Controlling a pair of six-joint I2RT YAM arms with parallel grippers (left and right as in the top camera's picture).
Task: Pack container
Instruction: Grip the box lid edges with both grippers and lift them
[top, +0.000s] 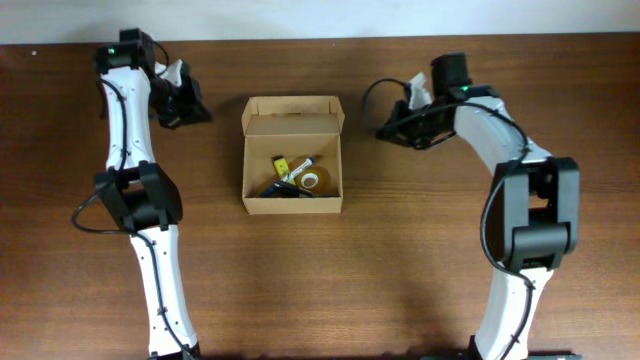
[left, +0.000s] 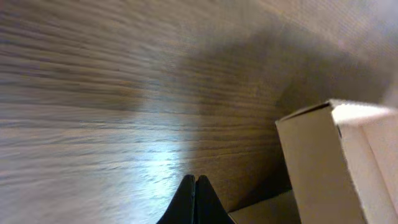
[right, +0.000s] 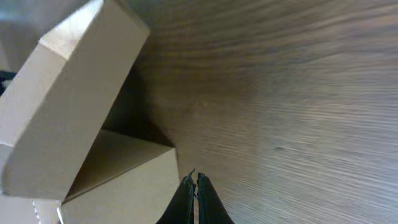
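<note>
Right now I see the container (top: 292, 155) sitting at the middle of the wooden table (top: 400, 260), between my two arms and touching neither. It is open, its lid flap (top: 293, 108) folded back on the far side. Inside, toward the near wall, lies a tape roll (top: 311, 180), with a light marker (top: 303, 161) lying aslant beside it and a dark pen (top: 275, 188) at the lower left; a small yellow item (top: 281, 162) lies by the marker, but I cannot tell what it is. On the left wrist camera, the left gripper (left: 194, 178) has its two dark fingers pressed together with nothing between them, pointing at bare wood, with a corner of the box off to the right of that view and apart from the tips. From above, that gripper sits to the left of the box, near its far corner. On the right wrist camera, the right gripper (right: 194, 174) is likewise pressed together and empty, its tips over the table just beside the box wall, which fills the left of that view; I cannot tell whether they touch the cardboard. From overhead, it sits to the right of the box, clear of its upper corner.
</note>
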